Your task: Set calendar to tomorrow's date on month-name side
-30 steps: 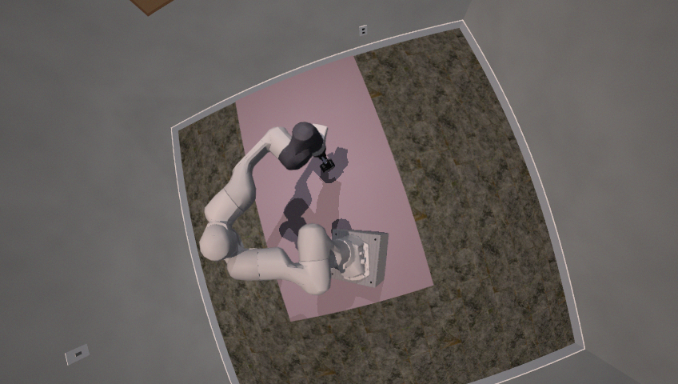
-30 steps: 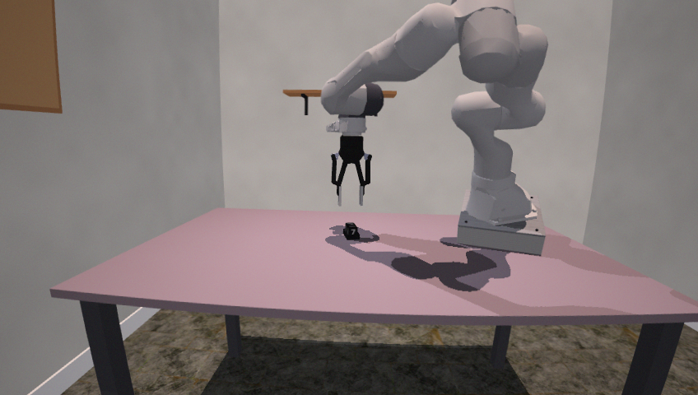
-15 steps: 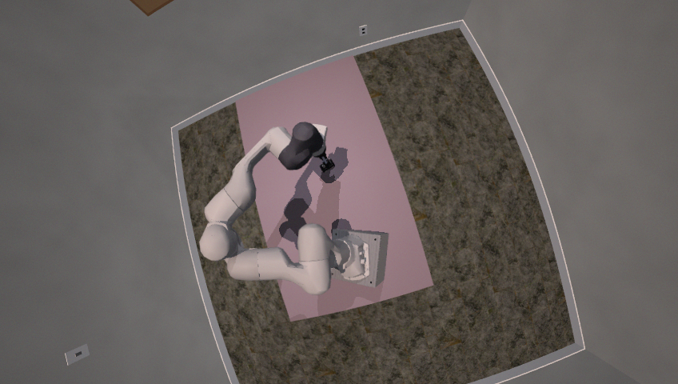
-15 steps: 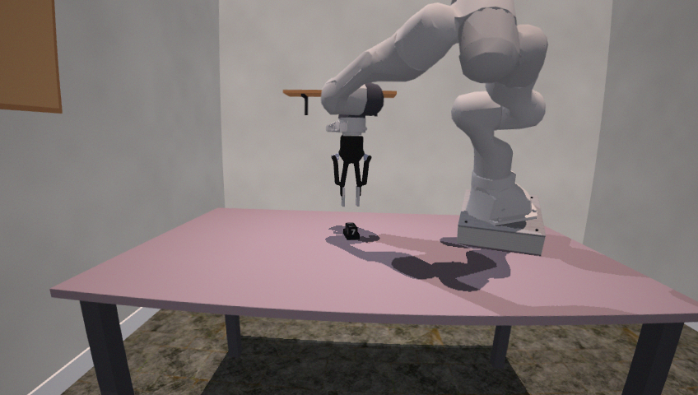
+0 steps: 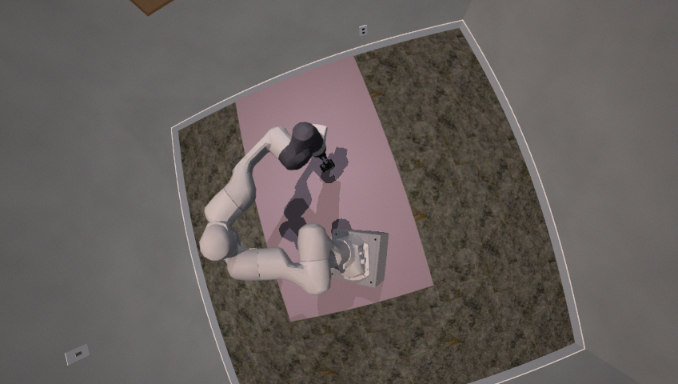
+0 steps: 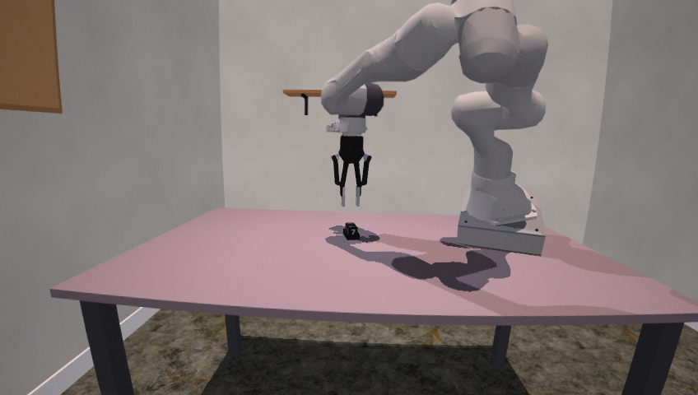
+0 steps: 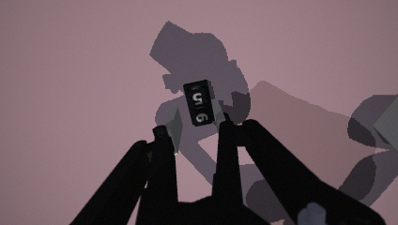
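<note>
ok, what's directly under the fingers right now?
The small black calendar sits on the pink table below the raised, narrowed gripper, nothing held. Its cubes' tops read 5 and 6. The tray's floor under the cubes is hidden.

The table [image 6: 205, 274] has a plain dusty-pink top on dark slate-grey legs. The calendar [image 7: 198, 102] is black, its digits pale grey to white: a 5 and a 6 on the upper faces in the wrist view, a 7 on the side seen from the exterior view. The arm [image 6: 416, 48] is off-white with a dark charcoal wrist band, and its base plate [image 6: 531, 244] is light grey. The gripper [image 6: 351, 200] is black with pale grey fingertips [image 6: 343, 198]. The floor [image 5: 452, 190] is mottled olive-brown, the walls [image 6: 146, 122] flat grey with a white skirting. A wall shelf [image 6: 299, 92] and a board [image 6: 26, 53] are orange-brown.
</note>
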You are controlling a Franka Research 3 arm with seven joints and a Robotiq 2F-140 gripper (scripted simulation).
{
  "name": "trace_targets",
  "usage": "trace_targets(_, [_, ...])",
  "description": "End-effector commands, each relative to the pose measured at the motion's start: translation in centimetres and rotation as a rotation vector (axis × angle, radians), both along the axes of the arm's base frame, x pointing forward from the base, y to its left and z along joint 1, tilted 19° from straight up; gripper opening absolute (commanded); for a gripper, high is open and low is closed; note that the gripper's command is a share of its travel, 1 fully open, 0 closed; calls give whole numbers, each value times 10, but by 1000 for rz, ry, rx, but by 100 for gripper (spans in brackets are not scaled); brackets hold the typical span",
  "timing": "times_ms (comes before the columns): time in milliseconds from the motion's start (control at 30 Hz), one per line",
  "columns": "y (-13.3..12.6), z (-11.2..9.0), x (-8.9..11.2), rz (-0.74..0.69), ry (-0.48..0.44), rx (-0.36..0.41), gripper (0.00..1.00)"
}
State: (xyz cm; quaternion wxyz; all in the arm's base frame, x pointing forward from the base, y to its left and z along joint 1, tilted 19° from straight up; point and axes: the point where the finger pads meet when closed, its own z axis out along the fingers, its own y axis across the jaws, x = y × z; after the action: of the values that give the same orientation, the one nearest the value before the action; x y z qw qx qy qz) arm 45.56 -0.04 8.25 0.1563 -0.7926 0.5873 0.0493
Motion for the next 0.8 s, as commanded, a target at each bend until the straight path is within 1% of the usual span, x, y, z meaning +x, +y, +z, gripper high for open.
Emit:
trace_targets(0, [1, -2, -1, 8, -1, -1, 28])
trace_targets(367, [2, -7, -1, 9, -1, -1, 28])
trace_targets(767, [7, -23, 1, 9, -1, -1, 28])
